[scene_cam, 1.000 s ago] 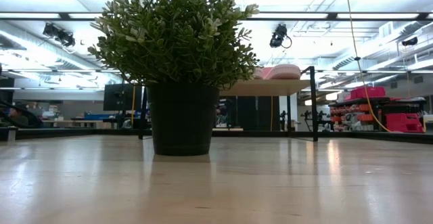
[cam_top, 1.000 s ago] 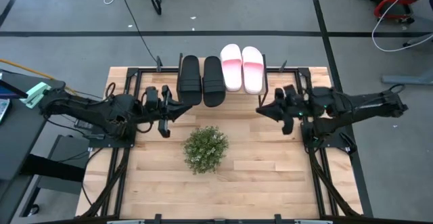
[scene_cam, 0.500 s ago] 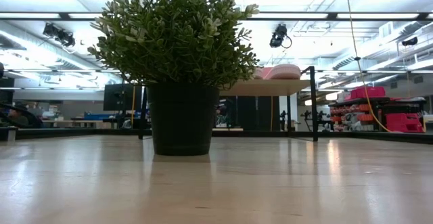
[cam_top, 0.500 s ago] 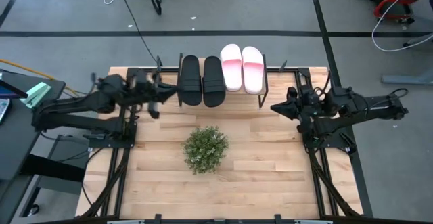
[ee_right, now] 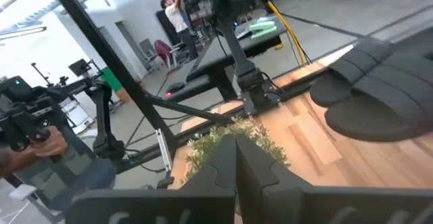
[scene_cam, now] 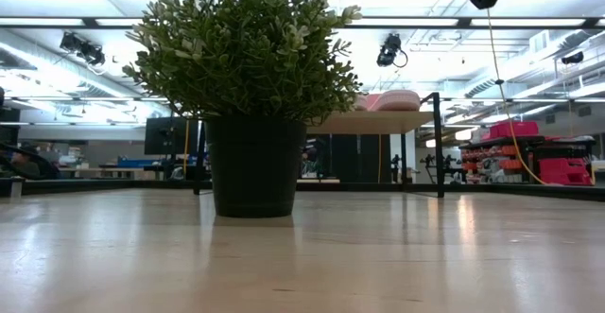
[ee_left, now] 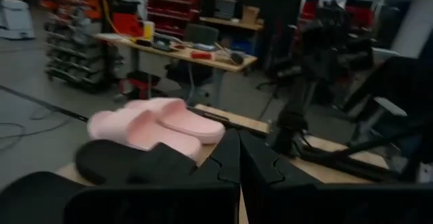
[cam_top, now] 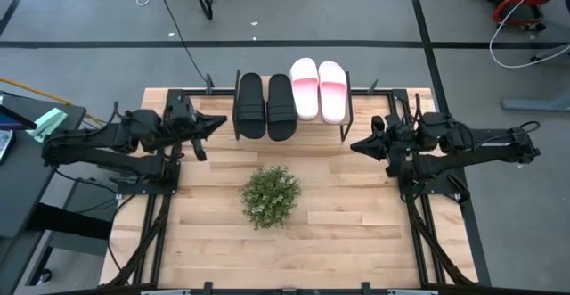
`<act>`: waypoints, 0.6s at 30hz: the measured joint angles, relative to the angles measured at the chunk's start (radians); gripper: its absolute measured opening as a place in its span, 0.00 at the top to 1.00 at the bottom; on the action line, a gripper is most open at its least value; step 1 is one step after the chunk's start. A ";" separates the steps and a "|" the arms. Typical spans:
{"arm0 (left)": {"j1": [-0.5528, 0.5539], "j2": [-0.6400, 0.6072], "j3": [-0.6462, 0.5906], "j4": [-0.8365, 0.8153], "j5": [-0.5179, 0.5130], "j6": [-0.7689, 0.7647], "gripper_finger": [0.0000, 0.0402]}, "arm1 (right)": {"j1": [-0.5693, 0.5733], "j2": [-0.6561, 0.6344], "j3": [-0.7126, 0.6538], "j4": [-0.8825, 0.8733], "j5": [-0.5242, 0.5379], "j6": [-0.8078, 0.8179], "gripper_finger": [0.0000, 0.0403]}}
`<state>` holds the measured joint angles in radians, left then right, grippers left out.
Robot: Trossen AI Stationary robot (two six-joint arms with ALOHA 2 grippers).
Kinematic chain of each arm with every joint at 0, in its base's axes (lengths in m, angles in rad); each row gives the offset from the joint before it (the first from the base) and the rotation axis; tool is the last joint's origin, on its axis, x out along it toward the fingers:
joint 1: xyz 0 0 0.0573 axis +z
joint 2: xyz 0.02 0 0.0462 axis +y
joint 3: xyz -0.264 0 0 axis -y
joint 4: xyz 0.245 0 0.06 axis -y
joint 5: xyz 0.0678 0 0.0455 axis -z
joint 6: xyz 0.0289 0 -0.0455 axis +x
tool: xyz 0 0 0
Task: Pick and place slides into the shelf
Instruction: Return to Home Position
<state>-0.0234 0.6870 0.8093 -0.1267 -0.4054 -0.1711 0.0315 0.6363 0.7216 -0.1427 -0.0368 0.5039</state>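
Drawn back from the shelf [cam_top: 321,131]: left gripper [cam_top: 214,123] at 9 o'clock, right gripper [cam_top: 357,144] at 3, claws pressed together, empty. Four slides [cam_top: 305,90] sat on it at 12. Placement looked finished; only homing remained.

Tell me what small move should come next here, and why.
Probably retract both arms to their rest poses: all four slides already sit on the shelf, and the left gripper and right gripper are shut, empty and clear of it.
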 joint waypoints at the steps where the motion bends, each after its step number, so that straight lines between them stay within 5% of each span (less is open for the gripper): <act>1: 0.010 -0.017 0.000 -0.011 0.001 0.000 1.00 | -0.005 0.003 0.000 -0.001 -0.001 0.012 1.00; 10: 0.033 -0.162 -0.062 -0.027 0.066 0.014 1.00 | -0.077 0.026 0.000 0.006 0.001 0.070 1.00; 18: 0.033 -0.344 -0.461 0.481 0.076 -0.078 1.00 | -0.104 0.031 0.000 0.005 0.003 0.106 1.00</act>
<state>0.0093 0.3429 0.3486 0.3547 -0.3295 -0.2496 -0.0727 0.6670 0.7216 -0.1374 -0.0341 0.6100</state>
